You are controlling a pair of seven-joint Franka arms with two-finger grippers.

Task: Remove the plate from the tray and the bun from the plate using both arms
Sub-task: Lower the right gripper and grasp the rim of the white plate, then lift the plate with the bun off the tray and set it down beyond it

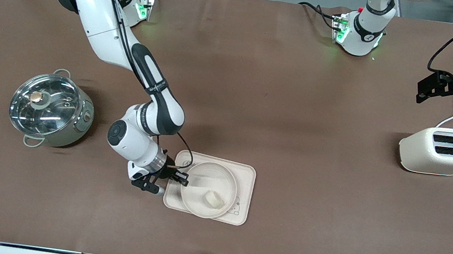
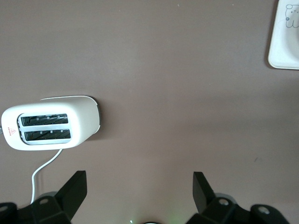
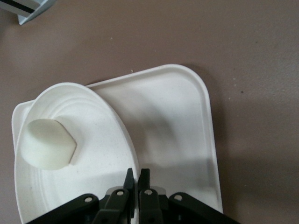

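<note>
The tray (image 1: 244,190) lies near the middle of the table's front edge, and the plate (image 1: 202,176) sits on it, filling most of it. The bun (image 1: 214,199) rests in the plate on the part nearest the front camera.

The right gripper (image 1: 178,177) is at the plate's rim on the side toward the right arm's end of the table. In the right wrist view its fingers (image 3: 128,179) are pinched together on the thin rim, so it has hold of the plate. The plate looks tipped, its gripped side a little raised off the tray, though how much is hard to tell.

Judging by this, the step in hand is taking the plate off the tray: the grip is made and the lift is next. That move calls for a level, slow rise and a sideways carry to bare table, or the bun may slide or roll off.

Farther back, a lidded pot (image 1: 51,109) stands toward the right arm's end and a toaster (image 1: 444,151) toward the left arm's end. The left gripper (image 2: 140,196) hangs over the table by the toaster with its jaws wide apart and empty; that arm waits.
</note>
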